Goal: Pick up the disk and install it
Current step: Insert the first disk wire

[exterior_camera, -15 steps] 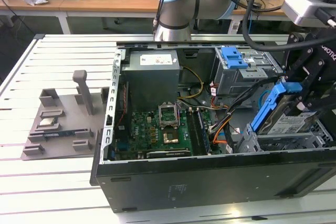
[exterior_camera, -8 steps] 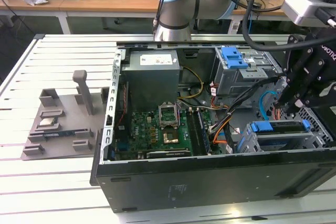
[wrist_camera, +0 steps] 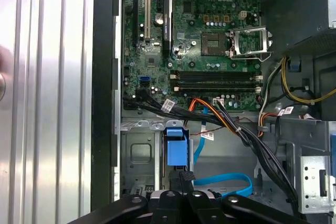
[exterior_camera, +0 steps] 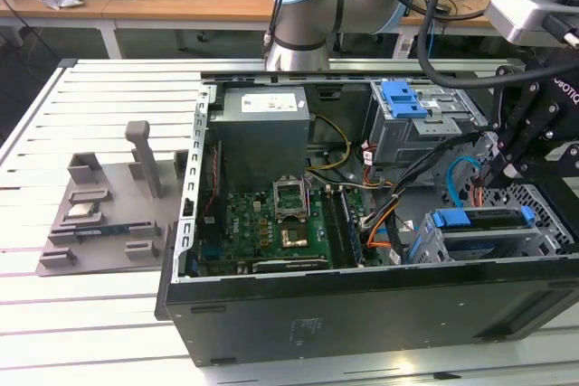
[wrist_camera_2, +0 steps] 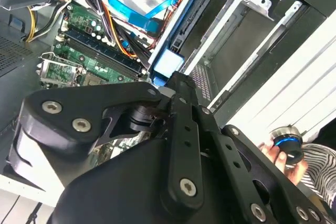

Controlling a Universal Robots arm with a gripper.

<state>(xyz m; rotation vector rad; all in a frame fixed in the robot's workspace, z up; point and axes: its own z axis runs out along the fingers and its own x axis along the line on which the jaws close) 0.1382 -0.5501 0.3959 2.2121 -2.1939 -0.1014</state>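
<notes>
The disk [exterior_camera: 484, 218] lies flat in the lower drive cage at the exterior view's right, inside the open computer case. Its dark body runs along the cage and its blue bracket end faces the motherboard. My gripper [exterior_camera: 496, 172] hangs just above that cage. In the first wrist view the black fingers meet at the gripper [wrist_camera: 184, 177], right over the blue bracket end of the disk [wrist_camera: 176, 153]. The second wrist view shows the gripper [wrist_camera_2: 176, 82] shut at the same blue end of the disk [wrist_camera_2: 169, 62]. I cannot tell whether the fingertips touch the disk.
The motherboard [exterior_camera: 271, 223], loose cables [exterior_camera: 380, 214] and a blue ribbon cable [wrist_camera: 226, 182] crowd the space beside the cage. An upper bay with a blue latch [exterior_camera: 403, 98] stands behind. A grey moulded stand [exterior_camera: 109, 205] sits on the slatted table. A person's hand [wrist_camera_2: 283, 150] holds a knob outside the case.
</notes>
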